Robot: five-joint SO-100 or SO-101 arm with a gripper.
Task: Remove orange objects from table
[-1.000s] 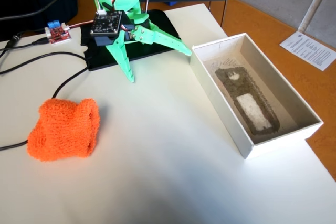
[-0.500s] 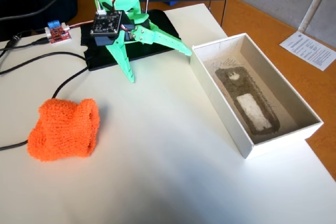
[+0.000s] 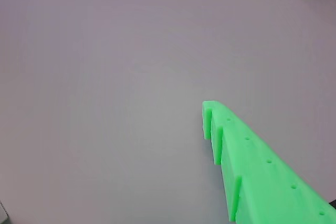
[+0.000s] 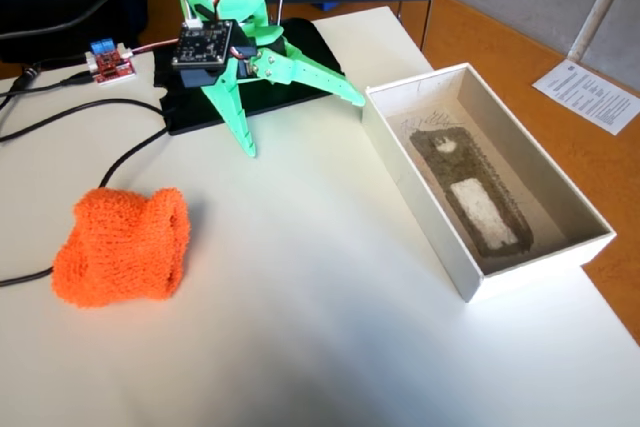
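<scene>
Orange knitted bundle (image 4: 122, 247) sits left, likely soft and light; wide-spread gripper (image 4: 305, 125) should pinch its middle.

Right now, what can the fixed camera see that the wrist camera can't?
Only the fixed view shows the orange fuzzy bundle, the whole white box, the red circuit board, the black cables and the paper on the floor. Only the wrist view shows one green finger close up, with its notches and small holes. Both show the cream table and the open green hand.
</scene>
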